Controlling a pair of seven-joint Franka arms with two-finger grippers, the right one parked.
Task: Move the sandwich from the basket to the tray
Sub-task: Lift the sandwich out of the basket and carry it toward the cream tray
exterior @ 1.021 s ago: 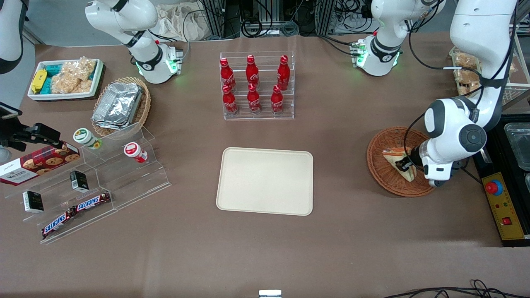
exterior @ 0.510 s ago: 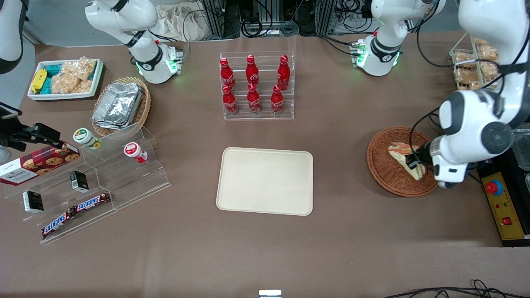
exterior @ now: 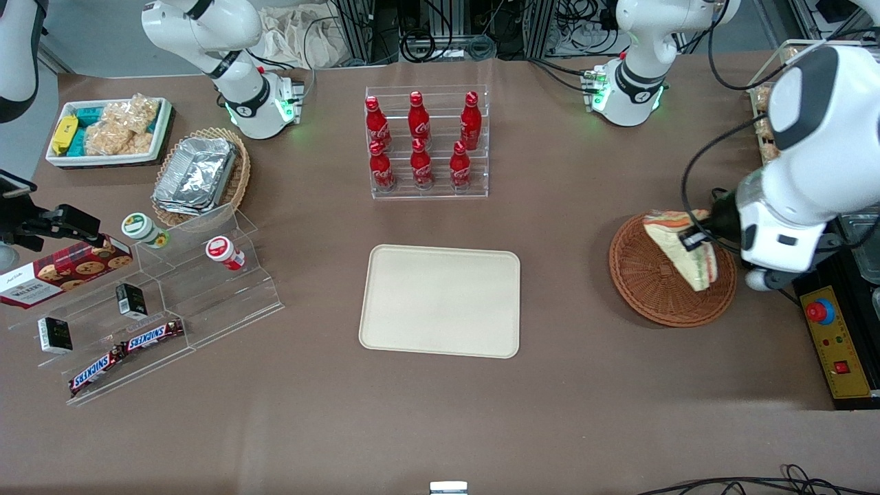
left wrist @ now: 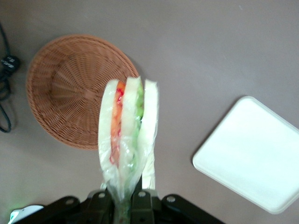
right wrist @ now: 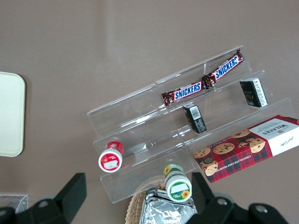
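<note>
Brown table (exterior: 570, 385) under tray (exterior: 440, 300), basket (exterior: 646, 282) (wicker), bottle rack (exterior: 427, 143).

**Left arm: raised, gripper loaded**

Left arm: white, bent at the elbow, forearm reaching in from the working arm's end of the table; wrist turned so the fingers point almost straight down. Gripper (exterior: 694, 239): black fingers (left wrist: 140, 199) closed on the wrapped base of the sandwich (exterior: 680, 247), which projects straight out from the fingertips, held in the air above the basket (exterior: 646, 289), not touching it.
</note>
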